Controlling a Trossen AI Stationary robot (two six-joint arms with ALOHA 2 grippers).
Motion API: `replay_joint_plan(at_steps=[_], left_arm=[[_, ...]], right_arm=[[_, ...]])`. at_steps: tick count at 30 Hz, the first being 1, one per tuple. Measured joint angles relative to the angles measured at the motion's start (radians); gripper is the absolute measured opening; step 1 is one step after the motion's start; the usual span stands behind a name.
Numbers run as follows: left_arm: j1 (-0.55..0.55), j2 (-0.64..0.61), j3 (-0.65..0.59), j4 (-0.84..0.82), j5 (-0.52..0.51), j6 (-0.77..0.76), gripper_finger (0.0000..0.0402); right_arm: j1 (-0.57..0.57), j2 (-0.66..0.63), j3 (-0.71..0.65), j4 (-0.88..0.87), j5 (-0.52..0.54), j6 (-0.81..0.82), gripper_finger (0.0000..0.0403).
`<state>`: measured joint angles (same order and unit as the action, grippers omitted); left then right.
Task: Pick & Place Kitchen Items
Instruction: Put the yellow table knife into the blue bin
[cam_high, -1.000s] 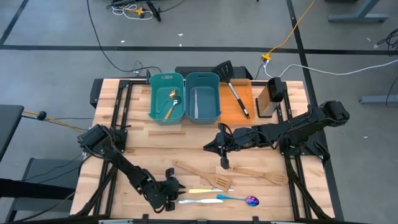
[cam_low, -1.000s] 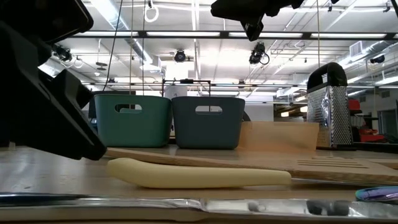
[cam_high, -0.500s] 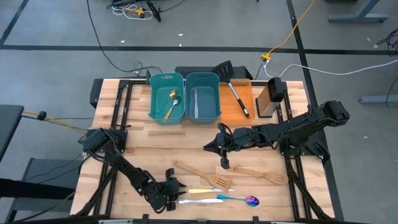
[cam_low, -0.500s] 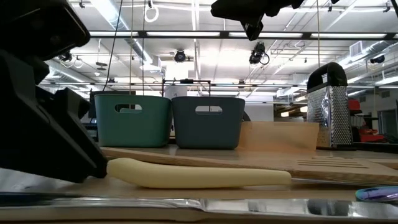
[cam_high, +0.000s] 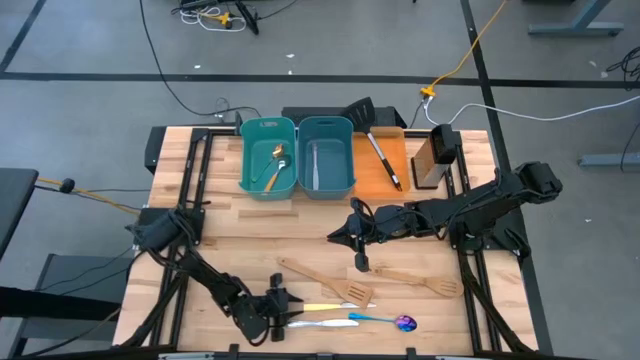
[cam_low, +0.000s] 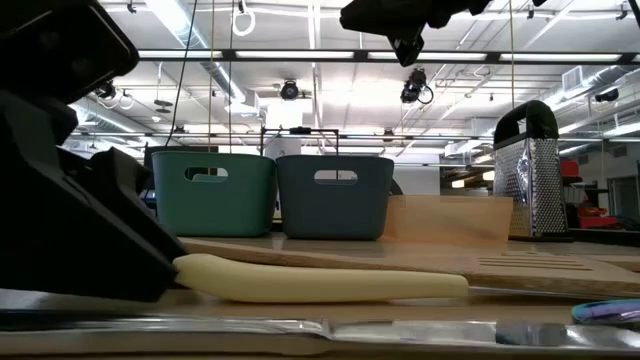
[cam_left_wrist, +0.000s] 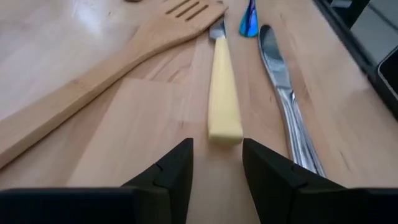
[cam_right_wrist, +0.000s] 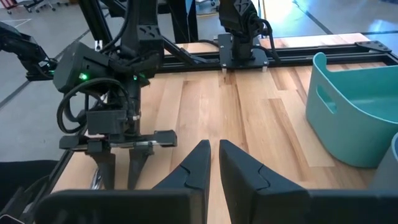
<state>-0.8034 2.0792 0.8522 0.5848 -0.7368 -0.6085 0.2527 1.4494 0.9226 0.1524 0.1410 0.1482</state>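
**Where things lie on the bench**

At the back of the bench (cam_high: 230, 225) two bins stand side by side: the left bin (cam_high: 267, 157) holds a spoon (cam_high: 274, 166), the right bin (cam_high: 326, 155) a utensil. Right of them lies a tray (cam_high: 380, 162) carrying a slotted spatula (cam_high: 373, 135), then a grater (cam_high: 434, 155). Near the front edge lie two wooden spatulas (cam_high: 325, 279), one right of the other. In front of them lie a knife (cam_left_wrist: 224, 93), a second knife (cam_left_wrist: 281, 96) and, rightmost, a small spoon (cam_high: 385, 320). The left claw (cam_high: 281, 306) sits at the knife's handle end; the right claw (cam_high: 361, 262) hangs mid-bench.
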Motion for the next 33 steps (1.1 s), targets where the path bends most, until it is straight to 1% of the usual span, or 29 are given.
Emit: replay_joint_plan(at_steps=[2,8,25,33], left_arm=[[0.0,0.013,0.0,0.029,-0.001,0.004,0.0146],[0.004,0.016,0.0,0.049,0.001,0.031,0.0152],[0.05,0.016,0.0,0.058,0.02,0.036,0.0158],[0.053,0.018,-0.001,0.071,0.001,0.037,0.0158]], right_arm=[[0.0,0.0,0.0,-0.002,0.0,0.0,0.0045],[0.0,0.0,0.0,-0.005,0.0,-0.006,0.0045],[0.0,0.0,0.0,-0.005,0.0,-0.008,0.0045],[0.0,0.0,0.0,-0.005,0.0,-0.018,0.0045]])
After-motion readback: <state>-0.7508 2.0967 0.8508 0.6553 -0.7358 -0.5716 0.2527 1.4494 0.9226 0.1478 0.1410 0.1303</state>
